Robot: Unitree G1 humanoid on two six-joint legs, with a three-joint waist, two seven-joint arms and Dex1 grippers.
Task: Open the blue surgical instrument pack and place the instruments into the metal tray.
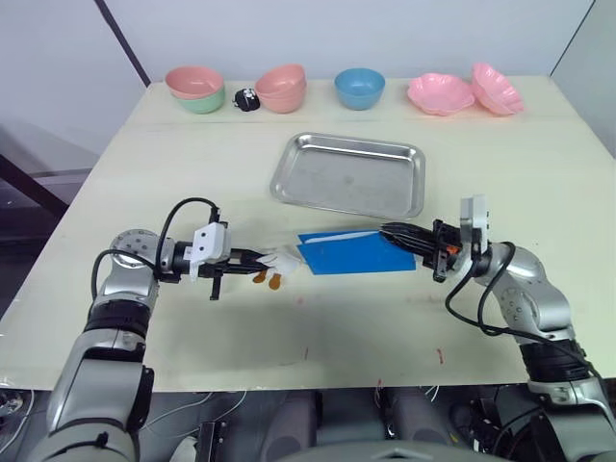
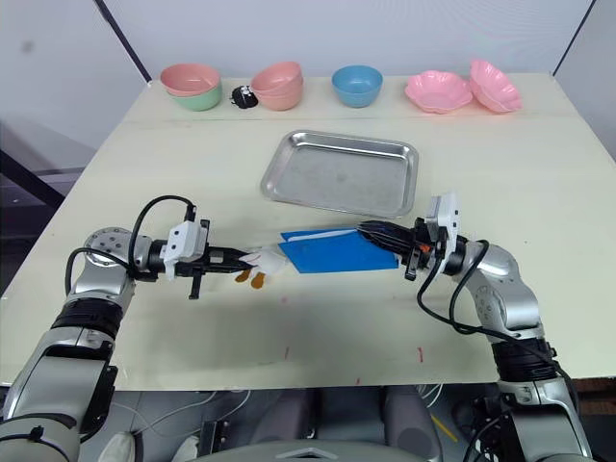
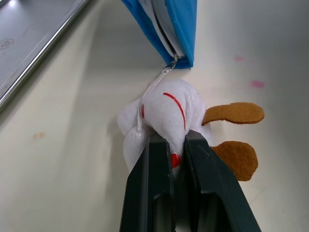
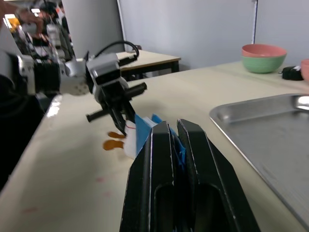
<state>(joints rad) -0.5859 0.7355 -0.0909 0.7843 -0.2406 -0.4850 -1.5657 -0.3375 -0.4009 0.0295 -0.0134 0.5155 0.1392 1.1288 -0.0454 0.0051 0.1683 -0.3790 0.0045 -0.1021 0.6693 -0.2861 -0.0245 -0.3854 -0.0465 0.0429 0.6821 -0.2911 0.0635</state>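
Note:
The blue surgical instrument pack [image 1: 351,252] is held up off the table just in front of the metal tray [image 1: 349,173]. A white toy with orange feet [image 3: 164,108] hangs by a cord from the zipper at the pack's left corner. My left gripper [image 1: 262,257] is shut on that toy. At the pack's right edge, my right gripper [image 1: 390,231] is shut on blue fabric, which shows between its fingers [image 4: 161,145]. A pale lining strip shows along the pack's far edge where the zipper gapes. The instruments are hidden. The tray holds nothing.
Along the table's far edge stand a pink bowl stacked on a green one [image 1: 197,89], another pink bowl [image 1: 282,89], a round blue bowl [image 1: 359,88] and two pink scalloped dishes [image 1: 441,93]. A small black object [image 1: 246,99] lies between the bowls.

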